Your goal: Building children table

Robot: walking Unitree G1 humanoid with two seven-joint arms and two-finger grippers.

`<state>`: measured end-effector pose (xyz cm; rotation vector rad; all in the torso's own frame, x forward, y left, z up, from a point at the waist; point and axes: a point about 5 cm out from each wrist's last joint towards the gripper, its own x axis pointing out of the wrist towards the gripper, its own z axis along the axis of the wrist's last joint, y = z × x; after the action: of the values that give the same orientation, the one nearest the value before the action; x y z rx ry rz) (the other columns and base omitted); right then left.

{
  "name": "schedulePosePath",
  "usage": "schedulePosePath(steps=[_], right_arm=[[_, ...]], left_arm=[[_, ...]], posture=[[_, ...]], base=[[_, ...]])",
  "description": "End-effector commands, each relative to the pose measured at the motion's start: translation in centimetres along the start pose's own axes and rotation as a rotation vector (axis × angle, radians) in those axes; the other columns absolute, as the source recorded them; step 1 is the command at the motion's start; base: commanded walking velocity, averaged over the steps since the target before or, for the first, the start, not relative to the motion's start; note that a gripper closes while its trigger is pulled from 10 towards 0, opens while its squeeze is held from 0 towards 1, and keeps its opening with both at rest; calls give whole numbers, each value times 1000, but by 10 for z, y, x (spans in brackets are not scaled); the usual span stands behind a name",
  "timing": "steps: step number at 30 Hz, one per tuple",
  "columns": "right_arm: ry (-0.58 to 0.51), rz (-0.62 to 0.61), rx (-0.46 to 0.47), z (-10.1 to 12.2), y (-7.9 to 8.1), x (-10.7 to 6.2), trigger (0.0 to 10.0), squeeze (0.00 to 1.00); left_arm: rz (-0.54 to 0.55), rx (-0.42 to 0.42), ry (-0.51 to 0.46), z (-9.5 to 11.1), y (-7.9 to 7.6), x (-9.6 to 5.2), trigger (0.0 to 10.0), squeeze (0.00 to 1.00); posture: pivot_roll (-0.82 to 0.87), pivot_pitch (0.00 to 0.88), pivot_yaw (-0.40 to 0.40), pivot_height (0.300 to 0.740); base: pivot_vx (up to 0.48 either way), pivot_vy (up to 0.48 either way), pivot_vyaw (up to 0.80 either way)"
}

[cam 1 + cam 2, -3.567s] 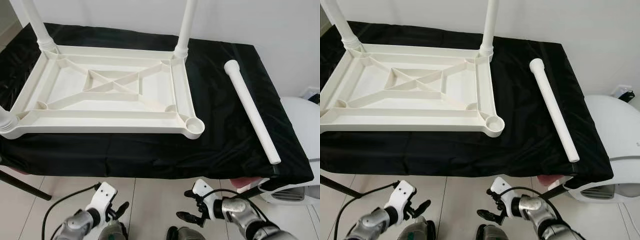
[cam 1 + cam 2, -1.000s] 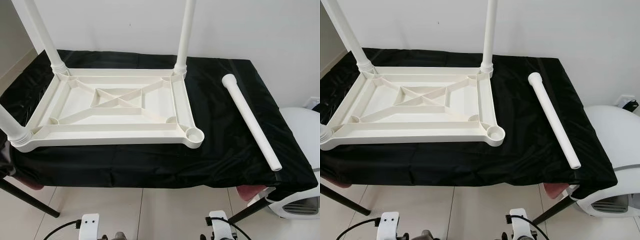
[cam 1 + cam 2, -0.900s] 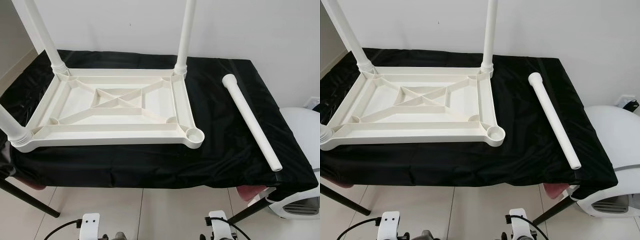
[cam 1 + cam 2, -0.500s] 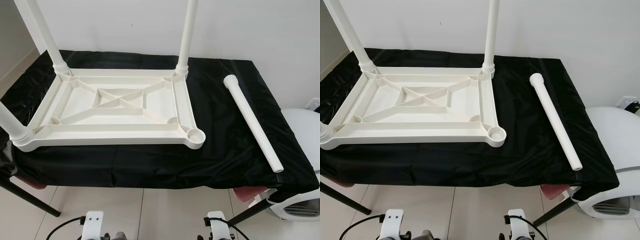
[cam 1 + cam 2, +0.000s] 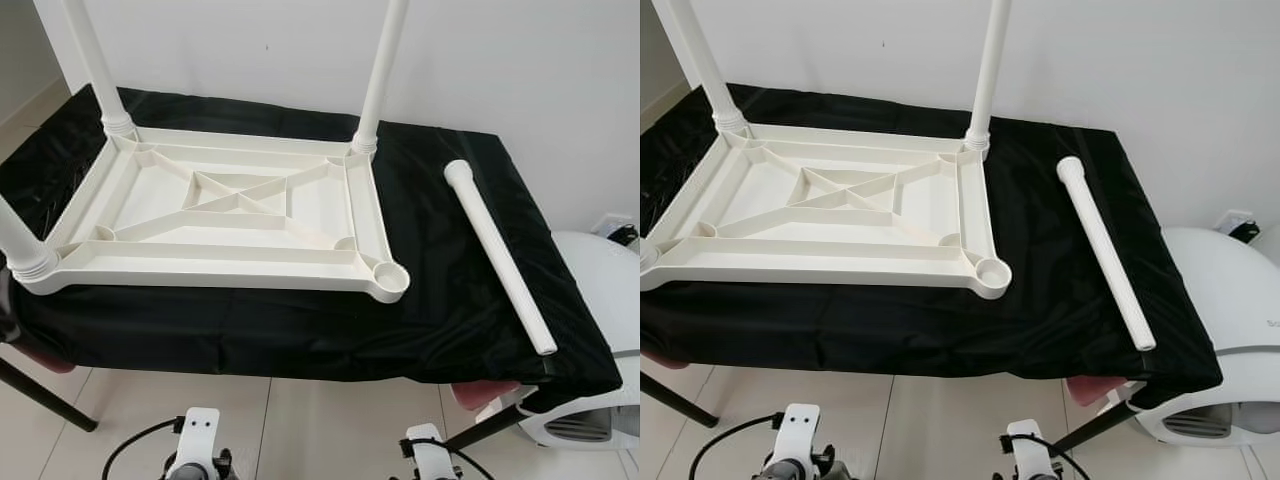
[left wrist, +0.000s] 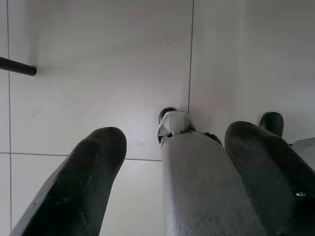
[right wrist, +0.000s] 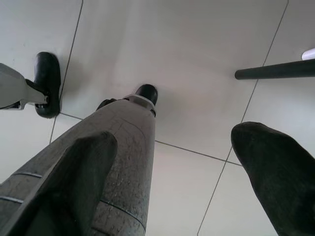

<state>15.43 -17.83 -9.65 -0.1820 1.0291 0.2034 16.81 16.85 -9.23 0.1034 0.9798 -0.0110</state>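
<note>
lying inverted: tabletop with three legs fitted, fourth leg loose

tabletop (image 5: 225, 220) is seen upside down on a black cloth (image 5: 440, 290) covering a larger table, ribbed underside facing up. three white legs are seated in corner sockets: far-left leg (image 5: 95, 65), far-right leg (image 5: 380, 75), near-left leg (image 5: 20, 240). near-right socket (image 5: 390, 274) is seen unfilled, an open round cup at the corner nearest the robot's right. the loose leg (image 5: 498, 254) is laid flat on the cloth, well apart from the tabletop on the right, flared end away from the robot, plain end close to the cloth's near edge. a white rounded appliance (image 5: 1230, 330) is noted on the floor beyond the cloth's right edge.

left gripper (image 6: 172, 177) is hung low over tiled floor, fingers (image 6: 83, 182) spread wide, nothing held. right gripper (image 7: 177, 182) is likewise over the floor, fingers (image 7: 275, 172) wide apart, nothing held. a robot leg is visible between each pair of fingers.
</note>
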Motion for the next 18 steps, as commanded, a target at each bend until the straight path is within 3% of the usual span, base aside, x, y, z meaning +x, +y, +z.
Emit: schedulePosePath(steps=[1, 9, 18], right_arm=[[19, 4, -11, -3, 0, 0, 10000, 0], [17, 5, 2, -2, 2, 0, 10000, 0], [-1, 14, -3, 4, 6, 2, 10000, 0]], left_arm=[[-30, -13, 74, -18, -8, -3, 10000, 0], [-8, -53, 93, -23, 1, -4, 10000, 0], [-25, 1, 99, -22, 4, -4, 10000, 0]], posture=[[138, 0, -95, 740], [117, 0, -75, 740], [70, 0, -23, 740]], base=[[0, 0, 0], [0, 0, 0], [0, 0, 0]])
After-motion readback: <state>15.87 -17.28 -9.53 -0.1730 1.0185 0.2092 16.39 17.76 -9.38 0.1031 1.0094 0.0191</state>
